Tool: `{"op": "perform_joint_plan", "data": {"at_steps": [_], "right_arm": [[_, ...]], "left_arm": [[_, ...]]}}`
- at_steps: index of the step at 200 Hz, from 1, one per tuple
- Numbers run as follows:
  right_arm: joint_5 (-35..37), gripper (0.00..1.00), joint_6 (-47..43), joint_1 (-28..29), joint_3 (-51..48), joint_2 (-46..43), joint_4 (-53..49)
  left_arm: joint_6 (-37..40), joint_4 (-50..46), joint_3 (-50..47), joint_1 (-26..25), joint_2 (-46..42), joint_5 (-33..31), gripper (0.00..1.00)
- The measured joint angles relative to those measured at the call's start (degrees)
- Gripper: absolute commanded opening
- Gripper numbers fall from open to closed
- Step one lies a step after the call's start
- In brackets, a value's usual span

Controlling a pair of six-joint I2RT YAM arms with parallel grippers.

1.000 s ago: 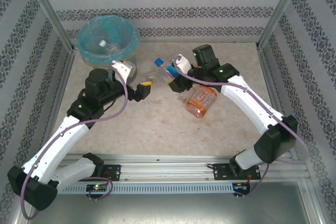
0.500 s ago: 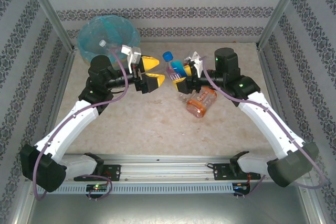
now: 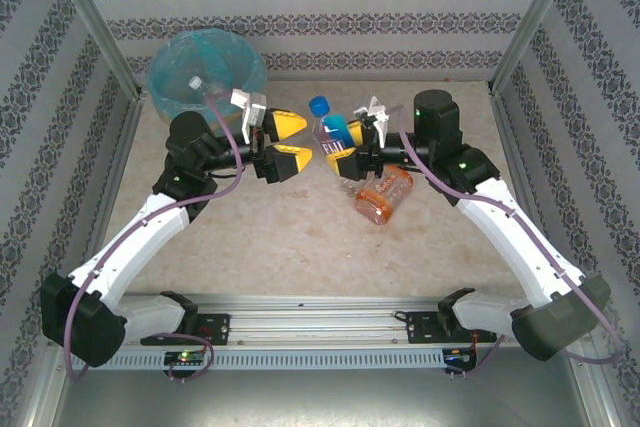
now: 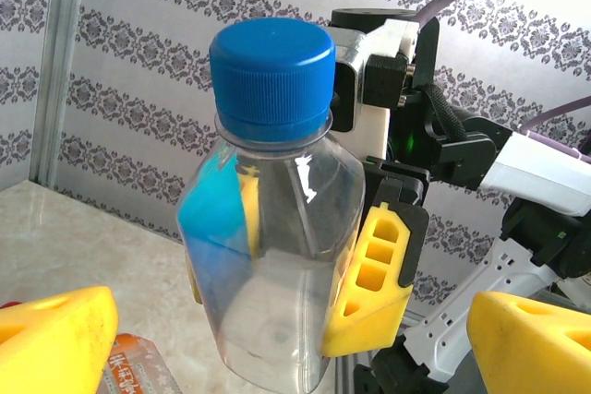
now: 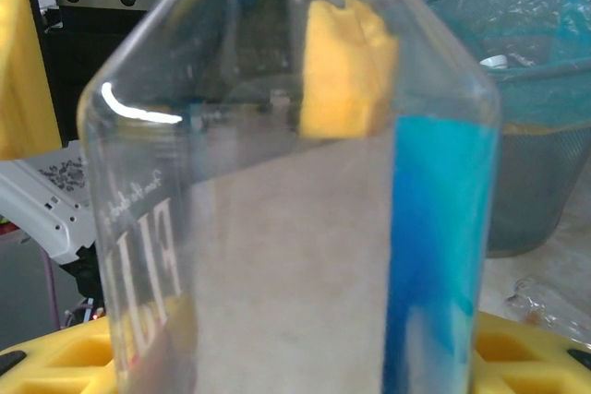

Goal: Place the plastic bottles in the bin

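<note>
Overhead, my right gripper [image 3: 338, 145]: clamped on the clear plastic bottle with a blue cap and blue label [image 3: 330, 133], held upright above mid-table.
My left gripper [image 3: 300, 141]: yellow fingers spread apart, just left of that bottle, not touching it.
Orange-tinted plastic bottle [image 3: 383, 194]: on its side on the beige table [image 3: 300, 247], just near-right of the held one.
Round translucent bin with a light blue bag [image 3: 156, 87]: far left corner, with a small clear bottle [image 3: 197, 84] inside.
Left wrist, blue-capped bottle [image 4: 268, 228]: upright between my left gripper's [image 4: 291, 320] parted fingers and apart from both, with my right gripper's yellow finger [image 4: 369, 292] pressed on its right side.
Right wrist, bottle [image 5: 277, 228]: close up in my right gripper [image 5: 295, 357].
Bin [image 5: 540, 173]: beyond it, to the right.
</note>
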Motion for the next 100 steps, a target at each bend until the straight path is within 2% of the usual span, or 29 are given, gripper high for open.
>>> {"op": "perform_joint_plan", "data": {"at_steps": [100], "right_arm": [[-1.64,0.58,0.61,6.45,3.76,3.82,1.18]], "left_arm": [[-1.42,1.49,-1.03,0.00,-2.45,3.39,0.96]]}}
